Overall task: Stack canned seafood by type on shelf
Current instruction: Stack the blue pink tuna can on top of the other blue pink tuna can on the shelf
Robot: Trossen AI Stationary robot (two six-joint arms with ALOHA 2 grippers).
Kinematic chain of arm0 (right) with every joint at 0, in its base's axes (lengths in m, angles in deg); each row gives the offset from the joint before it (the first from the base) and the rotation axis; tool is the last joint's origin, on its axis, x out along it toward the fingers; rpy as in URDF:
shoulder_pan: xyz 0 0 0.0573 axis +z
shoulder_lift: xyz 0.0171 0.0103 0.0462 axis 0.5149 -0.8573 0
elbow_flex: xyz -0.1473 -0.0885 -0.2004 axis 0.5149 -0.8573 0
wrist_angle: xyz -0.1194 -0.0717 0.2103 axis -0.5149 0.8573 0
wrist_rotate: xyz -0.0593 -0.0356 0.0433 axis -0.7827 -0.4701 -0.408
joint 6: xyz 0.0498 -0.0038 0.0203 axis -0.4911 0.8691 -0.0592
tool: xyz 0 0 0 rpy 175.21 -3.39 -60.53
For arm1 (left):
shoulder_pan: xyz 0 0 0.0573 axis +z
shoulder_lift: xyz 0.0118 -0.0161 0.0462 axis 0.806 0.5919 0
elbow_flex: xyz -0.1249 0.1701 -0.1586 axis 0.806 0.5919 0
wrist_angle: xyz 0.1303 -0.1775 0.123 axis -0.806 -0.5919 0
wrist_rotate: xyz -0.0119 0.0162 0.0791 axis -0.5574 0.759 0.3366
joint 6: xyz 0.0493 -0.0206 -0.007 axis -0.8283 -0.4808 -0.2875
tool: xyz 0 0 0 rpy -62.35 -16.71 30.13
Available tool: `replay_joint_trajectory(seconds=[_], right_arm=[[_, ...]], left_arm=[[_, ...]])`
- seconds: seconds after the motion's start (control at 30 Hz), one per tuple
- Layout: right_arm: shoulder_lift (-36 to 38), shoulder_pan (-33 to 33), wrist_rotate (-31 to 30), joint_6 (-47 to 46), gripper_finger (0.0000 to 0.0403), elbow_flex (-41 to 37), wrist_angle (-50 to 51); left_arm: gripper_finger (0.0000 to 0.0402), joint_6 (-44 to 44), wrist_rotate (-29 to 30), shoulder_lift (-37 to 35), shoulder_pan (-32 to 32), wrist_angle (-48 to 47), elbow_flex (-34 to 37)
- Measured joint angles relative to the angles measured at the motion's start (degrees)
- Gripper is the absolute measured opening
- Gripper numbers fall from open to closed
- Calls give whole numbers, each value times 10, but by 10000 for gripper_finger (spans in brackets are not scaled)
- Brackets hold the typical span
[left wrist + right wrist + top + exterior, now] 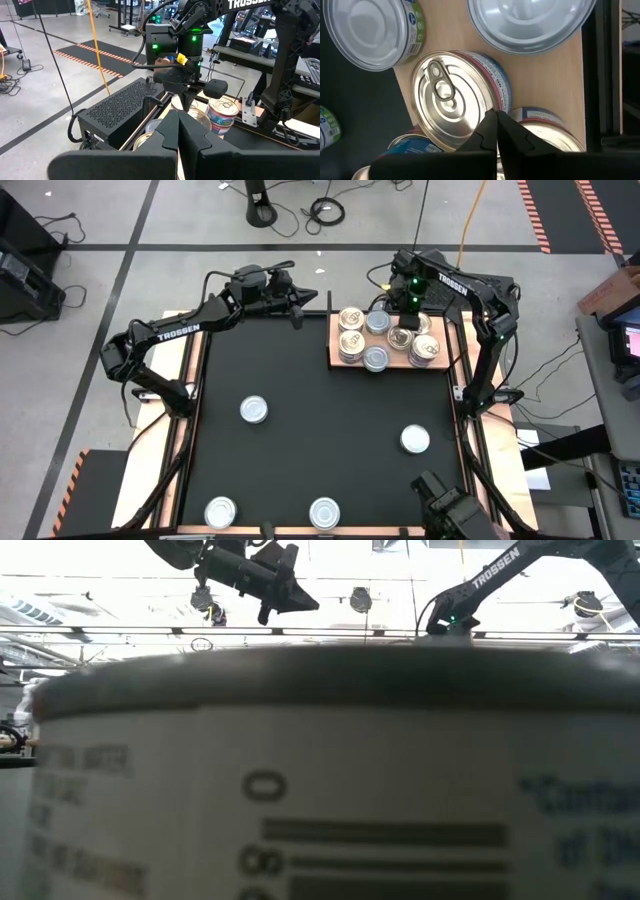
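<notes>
From above, the shelf (340, 352) sits at the far right corner of the black surface (320, 450) with a cluster of tins (351, 318) on it, some apparently stacked, so a good part of the sorting looks done. Four tins are left out on the mat: one at mid-left (254, 410), one at mid-right (415, 439), and two by the near edge (220, 511) (324, 512). The right hand (404, 330) hangs over the shelf's tins with its fingers together and nothing in them. The left hand (300, 305), also pinched together and empty, is raised at the far edge, just left of the shelf.

From table height, one tin's side (320, 790) stands right against the lens and hides nearly everything; only the two arms show over its top.

The left wrist looks past its own closed fingers (170, 131) at the right arm poised over a pink-labelled tin (222, 114), with a black ventilated box (120, 107) beside the shelf.

The right wrist looks straight down on a pull-tab tin (452, 97) on the wood, neighbours crowding close around it. That tight packing is, I'd say, the main obstacle to placing more.
</notes>
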Motion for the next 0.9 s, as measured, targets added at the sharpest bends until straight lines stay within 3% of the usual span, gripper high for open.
replay_joint_trajectory(seconds=[0.23,0.53,0.9], right_arm=[[0,0,0,-56,0,8,14],[1,0,-1,-88,0,73,39],[1,2,0,-116,0,78,56]], left_arm=[[0,-15,10,0,0,-1,0],[0,-25,18,0,0,-1,0],[0,-25,18,0,0,0,0]])
